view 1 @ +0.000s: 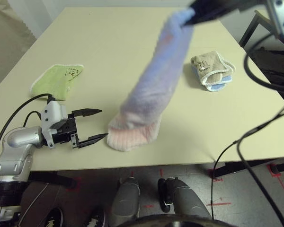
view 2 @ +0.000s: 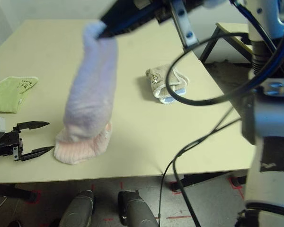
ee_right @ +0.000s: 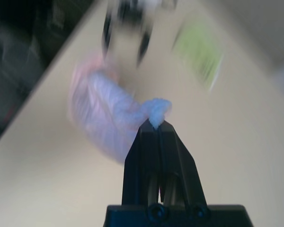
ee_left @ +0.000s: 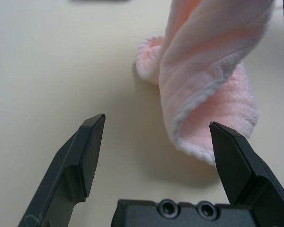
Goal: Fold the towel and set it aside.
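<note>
In the left eye view, the towel (view 1: 151,94) is seen hanging as a long, twisted column from the right end effector (view 1: 187,21), whose two black fingers are pressed together on the cloth's upper corner high above the worktop (view 1: 109,42). The right arm reaches in from the upper right, its fingers pointing towards the left and downwards. The towel's lower end rests bunched on the worktop near the front edge. The left end effector (view 1: 95,124) is held low at the front left, roughly level, pointing towards the towel's base, with its fingers spread and nothing between them. A small green towel (view 1: 57,79) lies flat to the left, and folded beige-and-blue towels (view 1: 212,71) lie to the right, both well apart from the hanging cloth.

In the right eye view, black cables (view 2: 213,99) are seen looping in front of the worktop's right side.

In the left wrist view, the spread fingers are seen on either side of bare worktop, with the towel's pink lower folds just beyond one fingertip; contact cannot be told.

In the right wrist view, the closed fingers are shown pinching a small tuft of the towel, the rest trailing down towards the worktop.
</note>
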`<move>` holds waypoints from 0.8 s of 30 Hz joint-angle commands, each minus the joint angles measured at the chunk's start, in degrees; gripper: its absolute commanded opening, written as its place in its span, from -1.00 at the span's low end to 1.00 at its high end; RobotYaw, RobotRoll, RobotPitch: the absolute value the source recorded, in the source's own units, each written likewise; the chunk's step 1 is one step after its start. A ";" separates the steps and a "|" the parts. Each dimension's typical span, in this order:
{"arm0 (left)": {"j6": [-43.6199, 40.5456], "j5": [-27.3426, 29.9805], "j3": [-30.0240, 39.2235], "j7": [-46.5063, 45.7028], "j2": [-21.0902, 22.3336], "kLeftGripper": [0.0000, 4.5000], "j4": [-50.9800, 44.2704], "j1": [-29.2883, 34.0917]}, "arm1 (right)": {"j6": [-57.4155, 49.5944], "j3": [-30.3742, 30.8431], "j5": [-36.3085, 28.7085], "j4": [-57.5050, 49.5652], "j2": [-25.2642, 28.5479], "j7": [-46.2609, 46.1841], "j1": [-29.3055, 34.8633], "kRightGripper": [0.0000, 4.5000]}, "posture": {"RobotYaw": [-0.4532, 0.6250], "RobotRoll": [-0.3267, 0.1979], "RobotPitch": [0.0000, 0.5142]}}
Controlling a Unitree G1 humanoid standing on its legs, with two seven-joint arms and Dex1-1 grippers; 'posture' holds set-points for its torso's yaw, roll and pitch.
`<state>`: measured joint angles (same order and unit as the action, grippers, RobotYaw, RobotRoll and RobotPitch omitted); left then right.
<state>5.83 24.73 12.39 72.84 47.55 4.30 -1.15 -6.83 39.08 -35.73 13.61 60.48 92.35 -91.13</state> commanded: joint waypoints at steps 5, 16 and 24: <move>1.15 -1.06 -1.80 0.84 -0.98 1.00 0.98 -0.32 | 37.44 2.67 32.01 39.39 -11.63 -7.38 -14.29 -0.99 | 0.02 0.25 -0.52; 2.10 -1.53 -2.51 0.84 -1.53 1.00 2.12 -1.04 | 37.81 -12.28 4.84 19.24 -18.37 0.15 -7.36 -0.99 | 0.03 0.25 -0.55; 2.83 -1.87 -3.85 1.26 -1.98 1.00 3.94 -3.04 | 37.91 -1.68 7.38 18.58 -9.17 0.15 -4.80 -0.99 | 0.00 0.25 -0.55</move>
<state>8.10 23.94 9.79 73.53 45.99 7.48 -4.09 31.13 36.09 -28.91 32.86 50.95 92.22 -95.64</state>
